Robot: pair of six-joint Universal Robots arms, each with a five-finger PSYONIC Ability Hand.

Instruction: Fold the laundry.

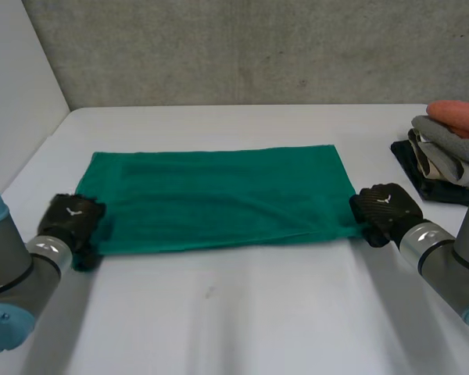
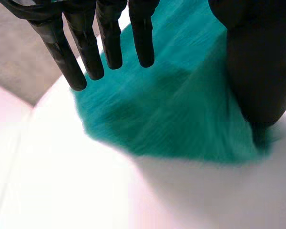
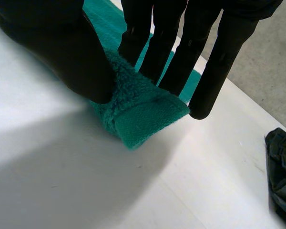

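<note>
Head view: pinches green towel by a near corner with right hand; holds left hand spread over the other, gripping nothing. Close left, then lift both level.

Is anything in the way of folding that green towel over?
Nothing visible. The left hand and right hand are at the near corners of the green towel; the clothes pile sits apart on the right.

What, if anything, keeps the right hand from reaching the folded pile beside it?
Probably yes: nothing lies on the table between the right hand and the folded pile. But the hand is pinching the near corner of the green towel, so it would have to let go first.
</note>
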